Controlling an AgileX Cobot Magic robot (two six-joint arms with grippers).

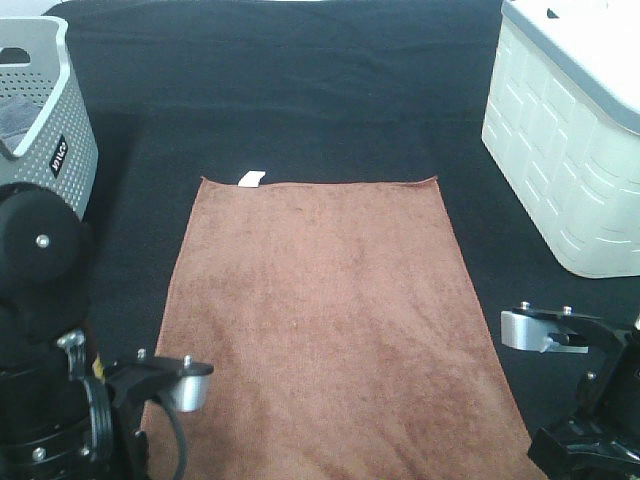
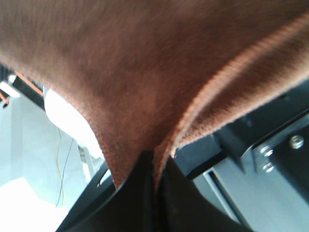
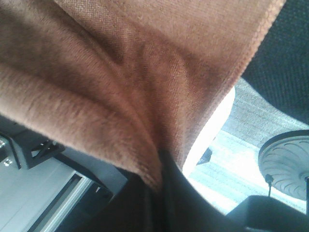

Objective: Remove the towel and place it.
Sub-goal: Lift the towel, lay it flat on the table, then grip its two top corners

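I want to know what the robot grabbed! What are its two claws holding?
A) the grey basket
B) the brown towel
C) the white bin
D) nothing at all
B: in the wrist views the left gripper and the right gripper are each shut on a pinched fold of the brown towel.

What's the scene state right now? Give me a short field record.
towel: brown, spread flat on the black table covering
white tag: at the towel's far edge
left gripper: shut on a towel edge
right gripper: shut on a towel edge
far left, high view: grey perforated basket
far right, high view: white bin
status: towel gripped by both arms, not yet removed
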